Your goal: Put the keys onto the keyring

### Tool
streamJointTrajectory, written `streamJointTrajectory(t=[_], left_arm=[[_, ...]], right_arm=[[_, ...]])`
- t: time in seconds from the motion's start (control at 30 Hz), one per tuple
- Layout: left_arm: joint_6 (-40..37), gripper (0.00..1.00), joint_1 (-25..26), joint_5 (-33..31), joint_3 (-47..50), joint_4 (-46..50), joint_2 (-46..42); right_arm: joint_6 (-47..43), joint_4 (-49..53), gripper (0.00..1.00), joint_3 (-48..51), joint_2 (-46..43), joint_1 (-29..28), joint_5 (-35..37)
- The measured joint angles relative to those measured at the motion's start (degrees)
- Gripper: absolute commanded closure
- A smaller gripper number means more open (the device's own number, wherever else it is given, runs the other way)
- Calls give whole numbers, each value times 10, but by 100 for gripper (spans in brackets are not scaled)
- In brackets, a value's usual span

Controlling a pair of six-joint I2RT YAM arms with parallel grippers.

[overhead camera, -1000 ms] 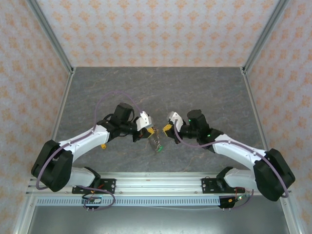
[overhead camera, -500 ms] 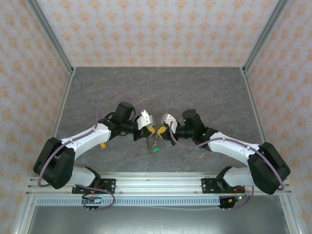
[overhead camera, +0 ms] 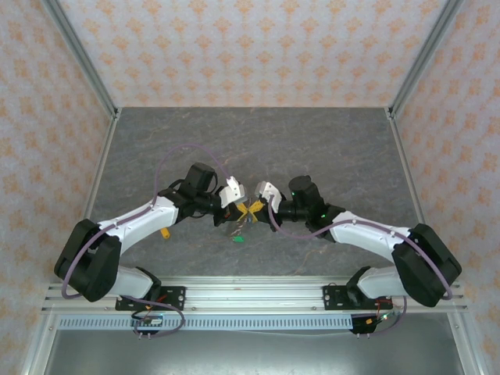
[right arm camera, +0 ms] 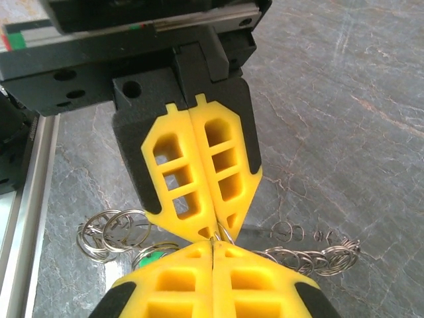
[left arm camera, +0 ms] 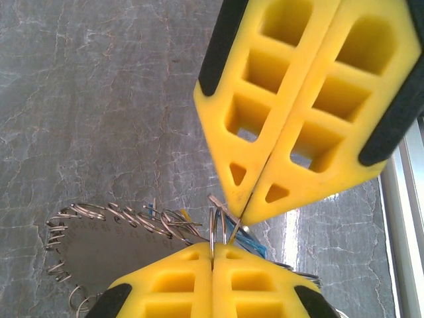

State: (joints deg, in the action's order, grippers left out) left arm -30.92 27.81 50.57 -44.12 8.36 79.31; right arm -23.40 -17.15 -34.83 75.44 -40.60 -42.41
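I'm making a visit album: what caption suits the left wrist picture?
Left fingers, shut on the keyring, face the shut right fingers nearly tip to tip above a grey table.

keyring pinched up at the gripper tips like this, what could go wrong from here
1. The left gripper pinches thin wire of the keyring with just its fingertips, so it could slip and drop.
2. The shut right gripper meets it tip to tip, so a slight misalignment may knock the wire loose.
3. The small rings and green key hanging there might snag.
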Motion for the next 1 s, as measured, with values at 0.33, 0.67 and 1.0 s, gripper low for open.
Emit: streamJointTrajectory(t=[0.33, 0.67, 1.0], left_arm=[[0, 100, -1, -2, -1, 0, 0], [0, 100, -1, -5, -1, 3, 0], [0, 100, -1, -20, -1, 3, 0]], right_arm=[[8, -5, 100, -2, 2, -6, 21], [24, -22, 100, -7, 10, -6, 18], [24, 20, 100, -18, 10, -12, 83]])
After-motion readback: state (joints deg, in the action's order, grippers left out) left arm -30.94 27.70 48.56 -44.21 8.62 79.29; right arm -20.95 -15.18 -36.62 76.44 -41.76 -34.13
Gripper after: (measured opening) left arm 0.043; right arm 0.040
